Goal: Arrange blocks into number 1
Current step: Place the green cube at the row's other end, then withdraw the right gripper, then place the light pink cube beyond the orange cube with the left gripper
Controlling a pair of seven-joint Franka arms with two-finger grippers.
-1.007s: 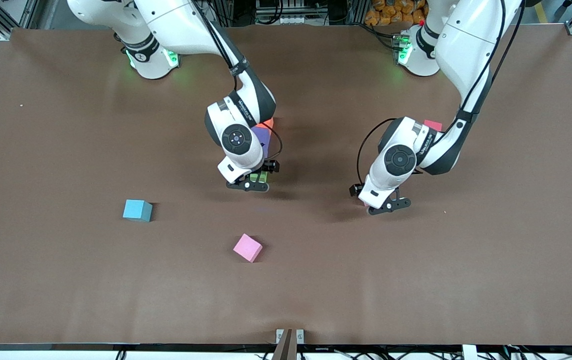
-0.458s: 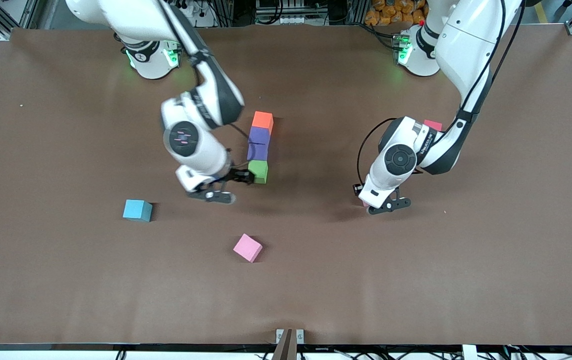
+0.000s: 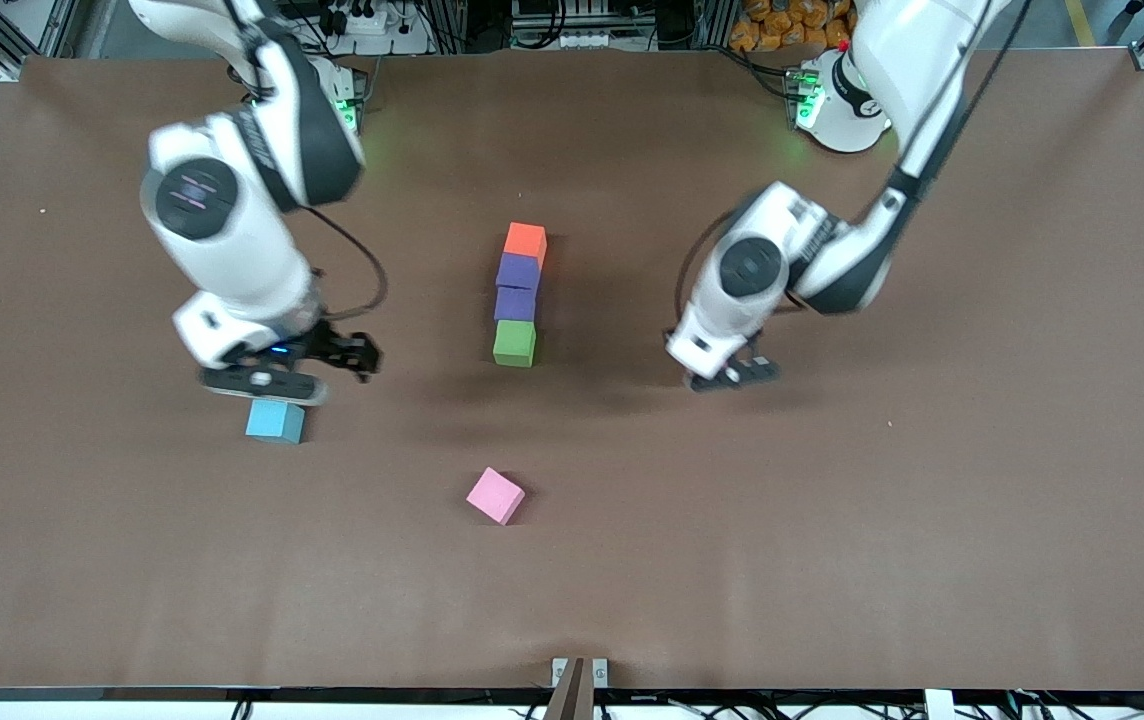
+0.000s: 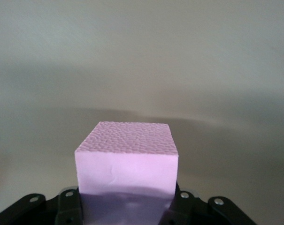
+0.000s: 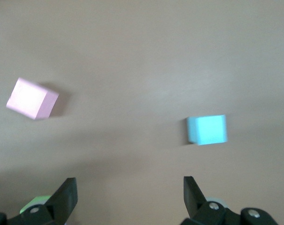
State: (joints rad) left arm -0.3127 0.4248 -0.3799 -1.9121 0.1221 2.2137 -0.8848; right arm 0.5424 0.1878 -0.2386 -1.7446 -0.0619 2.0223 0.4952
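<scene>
The left gripper [image 3: 732,377] is hanging in the air over the bare table [image 3: 982,450], between the middle and the left arm's end. Its jaws are closed on a light pink block [image 4: 126,159], which the left wrist view is showing clamped between them with its top face free. In the front view this block is hidden under the wrist.

The right gripper [image 3: 277,385] is hovering over the table toward the right arm's end, with its fingers [image 5: 64,199] spread wide and holding nothing. The cyan block [image 3: 274,421] is lying just under it, partly covered by it in the front view. In the right wrist view the cyan block is sitting apart from the fingers, not between them.

In the middle of the table four blocks are standing in one straight row, touching each other: the orange block [image 3: 526,241] is farthest from the front camera, then a purple block [image 3: 518,271], a second purple block [image 3: 514,303], and the green block [image 3: 514,343] nearest to the camera. This row is lying between the two grippers, well apart from both.

A pink block [image 3: 495,495] is resting alone, turned at an angle, nearer to the front edge of the table than the row.
</scene>
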